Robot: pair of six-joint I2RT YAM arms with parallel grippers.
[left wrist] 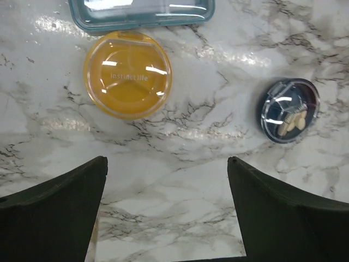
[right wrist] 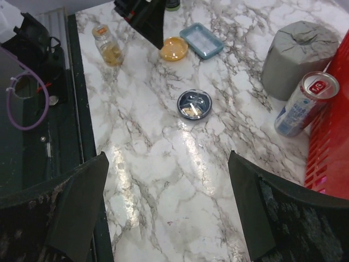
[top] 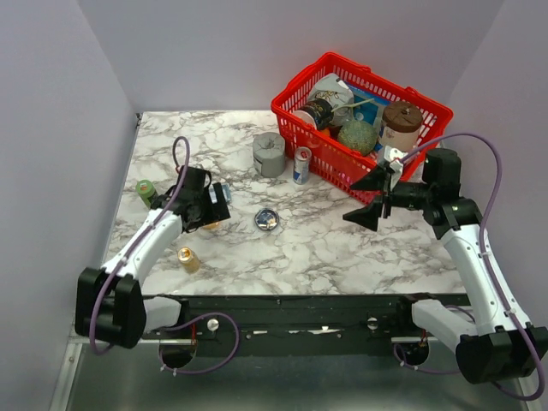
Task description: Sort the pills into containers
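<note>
Teal tray (left wrist: 142, 13) cut off, left end effector (left wrist: 166, 161), right end effector (right wrist: 168, 155) both agape

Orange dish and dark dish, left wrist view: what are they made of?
Orange dish: likely translucent glossy plastic; light passes through, glare streaks, moulded lettering. Dark dish: seemingly clear plastic lid over dark blue base, pills visible through it; rim could be metal.

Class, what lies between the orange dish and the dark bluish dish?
Only bare marble tabletop separates the orange dish and dark bluish dish, clearest in the left wrist view.
</note>
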